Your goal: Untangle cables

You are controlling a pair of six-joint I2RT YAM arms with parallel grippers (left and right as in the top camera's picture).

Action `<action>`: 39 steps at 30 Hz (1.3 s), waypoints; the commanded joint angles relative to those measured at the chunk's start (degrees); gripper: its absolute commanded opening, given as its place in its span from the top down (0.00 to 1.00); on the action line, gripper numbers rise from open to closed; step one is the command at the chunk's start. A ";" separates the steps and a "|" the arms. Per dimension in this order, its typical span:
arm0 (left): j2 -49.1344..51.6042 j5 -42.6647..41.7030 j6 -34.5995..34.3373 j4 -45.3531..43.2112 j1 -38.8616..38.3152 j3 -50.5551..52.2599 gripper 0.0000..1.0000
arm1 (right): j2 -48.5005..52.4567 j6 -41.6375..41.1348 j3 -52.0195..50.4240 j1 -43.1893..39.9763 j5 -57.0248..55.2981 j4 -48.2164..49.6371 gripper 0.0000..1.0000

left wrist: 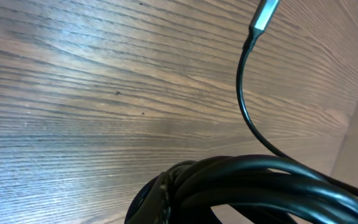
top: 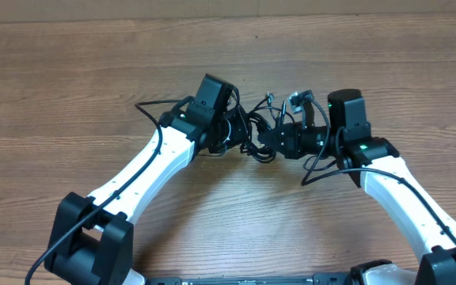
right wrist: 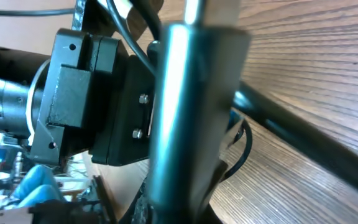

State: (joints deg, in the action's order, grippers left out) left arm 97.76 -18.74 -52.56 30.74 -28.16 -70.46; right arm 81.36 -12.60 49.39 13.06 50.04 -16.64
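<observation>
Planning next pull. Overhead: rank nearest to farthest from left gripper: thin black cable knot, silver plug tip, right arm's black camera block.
1. thin black cable knot, at the left gripper.
2. silver plug tip, behind and rightward.
3. right arm's black camera block, far right.

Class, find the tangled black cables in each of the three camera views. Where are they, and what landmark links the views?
Overhead: cables bunched just above the picture's centre.
Left wrist: cables fill the bottom edge; one cord rises to a silver plug at top right.
Right wrist: one thin black cable loop right of centre; the rest is blurred.
Shared landmark: the wooden tabletop.
</observation>
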 commanded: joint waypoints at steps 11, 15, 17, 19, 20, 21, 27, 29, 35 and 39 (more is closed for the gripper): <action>2.32 13.60 -4.44 0.70 3.39 0.22 0.96 | -2.60 -4.83 0.50 -1.81 1.68 -0.02 0.64; 2.32 13.60 -4.92 0.74 3.39 0.22 0.96 | -1.38 -5.03 0.50 -1.81 -9.18 -2.36 0.55; 2.32 13.57 -4.90 0.76 3.37 0.22 0.96 | -0.57 -5.01 0.50 -1.81 -12.63 -2.89 0.51; 2.32 13.57 -4.87 0.76 3.32 0.22 0.96 | 0.28 -4.98 0.50 -1.68 -15.82 -3.26 0.48; 2.32 13.55 -4.87 0.76 3.32 0.22 0.96 | 0.76 -5.01 0.50 -1.36 -17.64 -3.34 0.48; 2.32 13.53 -4.83 0.76 3.34 0.22 0.96 | 1.11 -4.98 0.50 -0.83 -19.02 -3.34 0.48; 2.32 12.09 3.10 0.44 2.78 0.22 0.96 | 2.47 -0.37 0.50 6.62 -29.20 -1.29 0.43; 2.32 12.11 8.57 -0.66 2.36 0.22 0.96 | 2.47 1.62 0.50 9.86 -35.21 -0.28 0.44; 2.32 11.02 25.44 -4.92 1.49 0.22 0.96 | 2.73 2.62 0.50 17.11 -50.80 2.32 0.45; 2.32 8.00 32.11 -6.97 1.01 0.22 0.96 | 2.80 2.21 0.50 18.49 -53.07 3.52 0.52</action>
State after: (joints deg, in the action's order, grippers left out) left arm 100.09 -7.53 -30.13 25.06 -26.59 -70.48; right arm 83.77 -10.68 49.34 30.92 3.20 -13.74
